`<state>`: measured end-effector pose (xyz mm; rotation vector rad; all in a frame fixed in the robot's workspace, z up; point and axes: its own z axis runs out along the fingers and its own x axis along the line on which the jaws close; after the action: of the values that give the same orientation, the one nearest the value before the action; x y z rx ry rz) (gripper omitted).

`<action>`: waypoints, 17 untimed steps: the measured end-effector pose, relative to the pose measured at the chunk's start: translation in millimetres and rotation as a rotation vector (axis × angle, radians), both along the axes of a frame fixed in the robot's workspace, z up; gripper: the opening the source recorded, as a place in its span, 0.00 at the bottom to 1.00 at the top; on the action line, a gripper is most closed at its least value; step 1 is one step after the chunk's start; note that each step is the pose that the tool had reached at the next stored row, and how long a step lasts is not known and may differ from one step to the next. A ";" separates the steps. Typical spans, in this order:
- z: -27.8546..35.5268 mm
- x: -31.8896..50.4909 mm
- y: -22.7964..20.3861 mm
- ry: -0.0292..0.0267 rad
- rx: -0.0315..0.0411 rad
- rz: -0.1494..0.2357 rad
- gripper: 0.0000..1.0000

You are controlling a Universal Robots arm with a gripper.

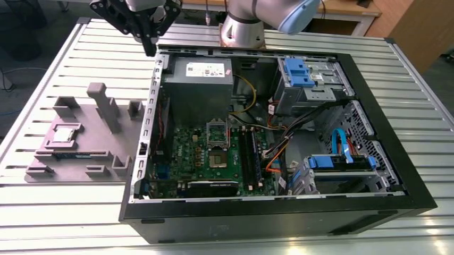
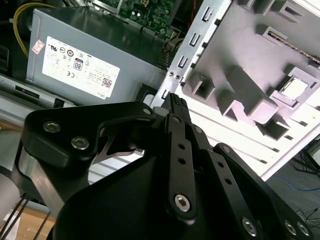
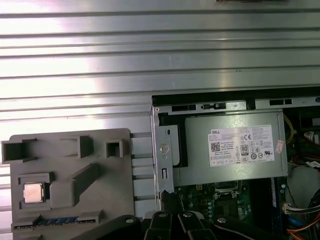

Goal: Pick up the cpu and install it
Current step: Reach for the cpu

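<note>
Hovering closed and empty, the black gripper stands apart from the small silver square cpu (light, stiff, likely fragile; hold its edges), seated in a grey tray, exterior view's left.

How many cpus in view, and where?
1. The cpu sits in a square recess of the grey fixture, to the exterior view's left of the open computer case. More could be hidden inside the case.

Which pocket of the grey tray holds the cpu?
The square pocket toward the exterior view's left of the grey plastic tray; the small silver square cpu lies in it.
</note>
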<state>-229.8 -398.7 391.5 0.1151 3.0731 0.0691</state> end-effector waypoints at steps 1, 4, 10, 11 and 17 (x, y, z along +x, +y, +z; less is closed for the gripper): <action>-0.2 -2.3 0.0 -0.0018 0.0000 0.000 0.11; -0.8 -8.7 0.1 -0.0075 0.0000 0.000 0.11; -2.1 -22.1 0.0 -0.0169 0.0000 0.000 0.11; -2.3 -24.6 0.1 -0.0181 0.0000 0.000 0.11; -4.1 -40.3 0.1 -0.0250 0.0000 0.000 0.11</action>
<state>-270.1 -398.6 387.3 0.1134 3.0481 0.0700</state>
